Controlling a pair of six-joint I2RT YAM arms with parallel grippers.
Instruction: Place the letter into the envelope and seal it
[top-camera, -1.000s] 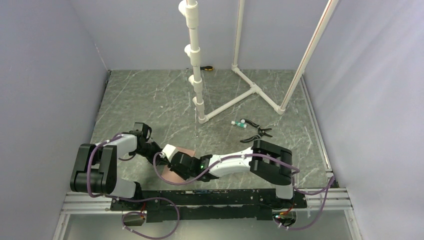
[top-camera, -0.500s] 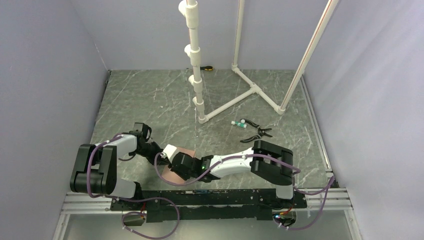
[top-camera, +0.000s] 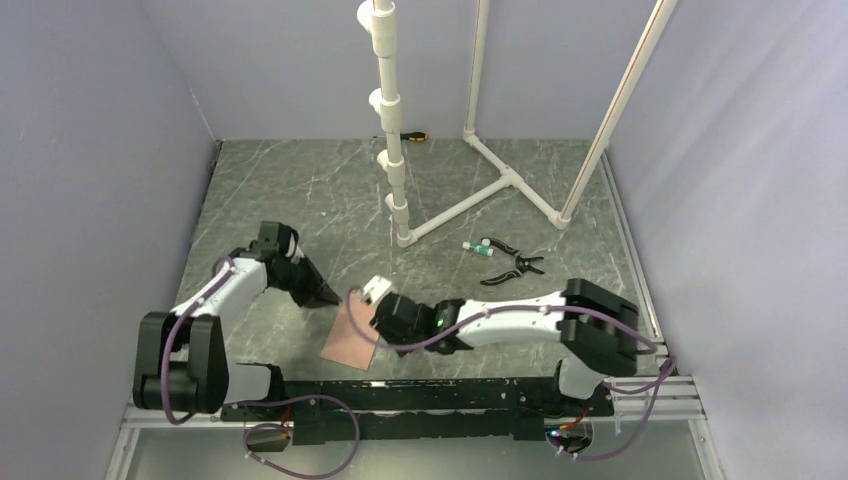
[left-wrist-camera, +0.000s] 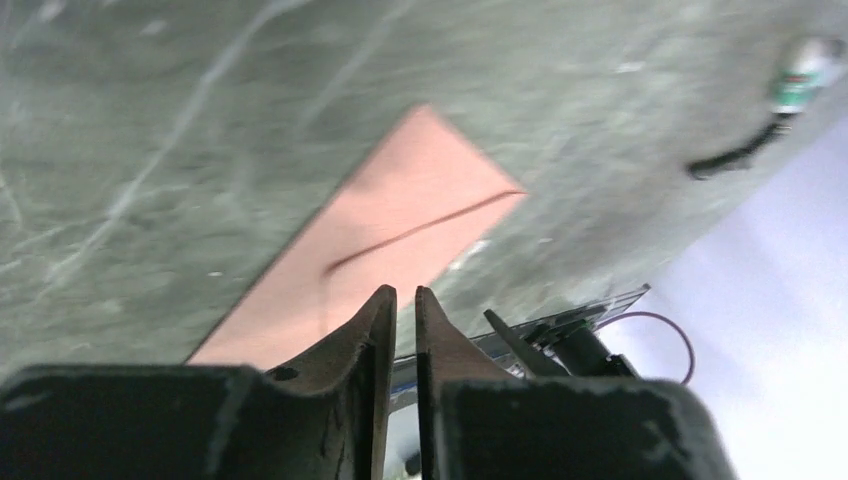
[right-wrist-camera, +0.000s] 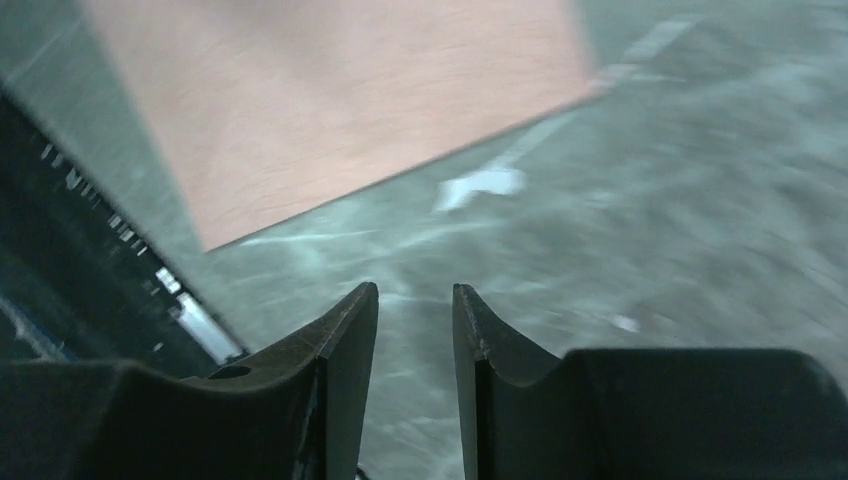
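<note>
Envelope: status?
Left gripper near shut, empty; right gripper slightly open, empty. Envelope flat on table, flap down, unheld; letter not visible. Nothing in the way.

Table (top-camera: 300, 190): a dark, marble-veined top is carrying everything.
Envelope (top-camera: 352, 338): is lying flat, just ahead of the left gripper (left-wrist-camera: 400, 292) jaws and ahead-left of the right gripper (right-wrist-camera: 415, 290) jaws.
Pliers (top-camera: 517, 264): are lying well apart from both pairs of jaws.
Green-capped tube (top-camera: 478, 247): is lying just beside the pliers.
Pipe frame (top-camera: 500, 185): is standing far beyond both pairs of jaws.
Orange-handled tool (top-camera: 415, 136): is lying farthest from the jaws, at the back edge.
</note>
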